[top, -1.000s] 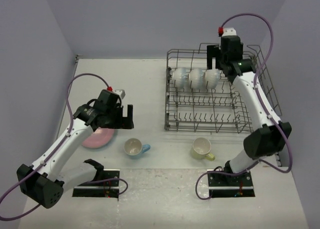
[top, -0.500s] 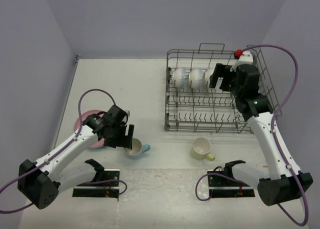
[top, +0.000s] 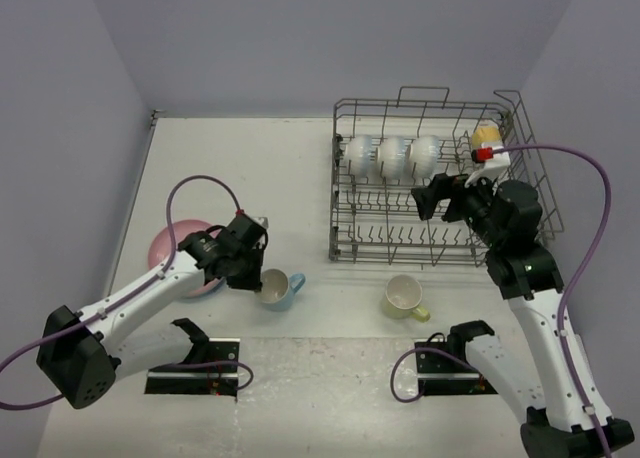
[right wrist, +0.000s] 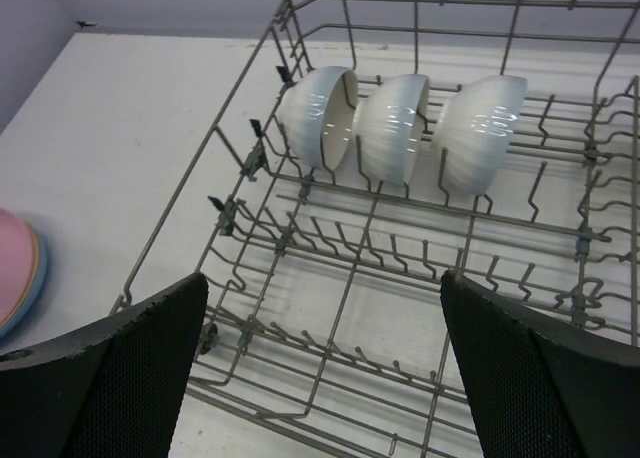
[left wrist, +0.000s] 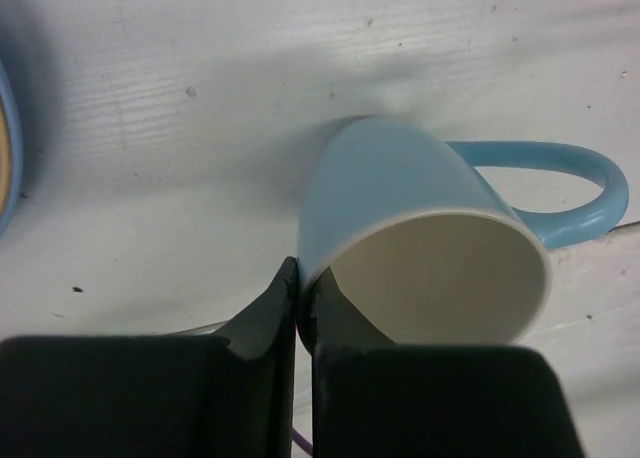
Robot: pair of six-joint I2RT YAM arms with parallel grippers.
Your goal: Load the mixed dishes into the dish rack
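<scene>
The light blue mug is pinched by its rim: the left gripper has closed down on the mug wall, one finger inside the mouth and one outside, at the rim's left side in the wrist view. The mug is upright, its mouth turned up toward the jaws and its base pointing away from them. Its long axis therefore runs straight out from the jaws, and the handle projects to their right. Whether the base is touching the table cannot be told. On progress, three white bowls stand on edge in the back row of the dish rack and a yellow mug sits in its far right corner. Outstanding items are this mug, the pale yellow-green mug on the table in front of the rack, and the stacked plates behind the left jaws. By judgement, the task is roughly half complete. The right gripper hangs over the rack, jaws spread wide and holding nothing.
</scene>
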